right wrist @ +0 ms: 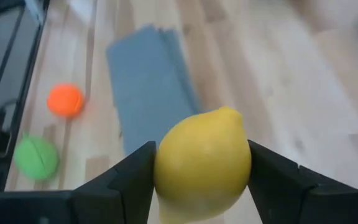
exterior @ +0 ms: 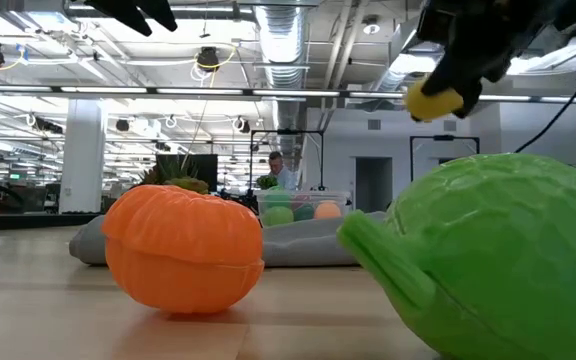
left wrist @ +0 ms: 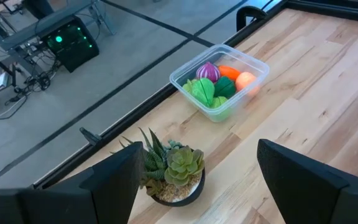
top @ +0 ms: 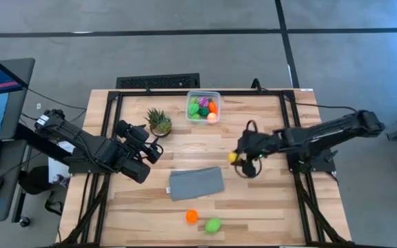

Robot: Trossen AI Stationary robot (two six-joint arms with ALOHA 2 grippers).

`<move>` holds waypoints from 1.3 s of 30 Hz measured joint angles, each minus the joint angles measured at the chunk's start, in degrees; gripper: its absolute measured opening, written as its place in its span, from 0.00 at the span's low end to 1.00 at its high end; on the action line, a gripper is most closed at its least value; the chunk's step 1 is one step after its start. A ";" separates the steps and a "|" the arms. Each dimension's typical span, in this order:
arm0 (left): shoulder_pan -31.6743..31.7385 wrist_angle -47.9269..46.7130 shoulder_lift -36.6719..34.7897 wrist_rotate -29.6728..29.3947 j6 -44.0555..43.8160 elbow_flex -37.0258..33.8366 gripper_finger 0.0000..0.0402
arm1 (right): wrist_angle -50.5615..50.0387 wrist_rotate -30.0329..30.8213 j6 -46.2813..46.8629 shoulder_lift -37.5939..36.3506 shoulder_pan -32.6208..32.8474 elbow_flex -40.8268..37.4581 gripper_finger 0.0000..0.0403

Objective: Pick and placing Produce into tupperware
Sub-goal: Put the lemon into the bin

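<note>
Here the right gripper (top: 237, 158) hangs above the worktop (top: 267, 124) right of centre, its fingers (right wrist: 129, 177) closed on a yellow lemon (right wrist: 202, 163). The tupperware (top: 204, 107) sits at the far edge, holding several pieces of produce (left wrist: 215, 84); bare wood lies between it and the lemon. The left gripper (top: 156, 150) waits over the left side, fingers (left wrist: 114, 180) spread wide and holding nothing, just beside the potted plant (top: 159, 121). The grey cloth (top: 196, 183) lies in the middle. An orange fruit (top: 191, 216) and a green fruit (top: 213, 225) rest near the front edge; in the low view they fill the foreground and leave the tub showing between them
</note>
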 joint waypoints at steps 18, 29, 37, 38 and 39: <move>0.07 0.12 -0.02 -0.37 0.40 0.00 0.76 | 9.12 4.39 -8.80 -13.37 -14.61 -0.84 0.61; 0.07 1.14 -0.02 -0.37 0.12 0.00 0.76 | 13.54 3.86 -12.94 -13.11 -21.13 -0.84 0.61; 0.07 1.77 -0.02 -0.36 0.16 0.00 0.76 | 16.87 2.12 -13.16 -13.11 -23.71 -0.81 0.61; 0.07 1.95 -0.02 -0.37 0.18 0.00 0.76 | 16.88 2.11 -13.26 -13.11 -23.88 -0.81 0.61; 0.07 2.21 -0.02 -0.37 0.18 0.00 0.76 | 16.88 2.09 -13.45 -13.11 -24.06 -0.81 0.61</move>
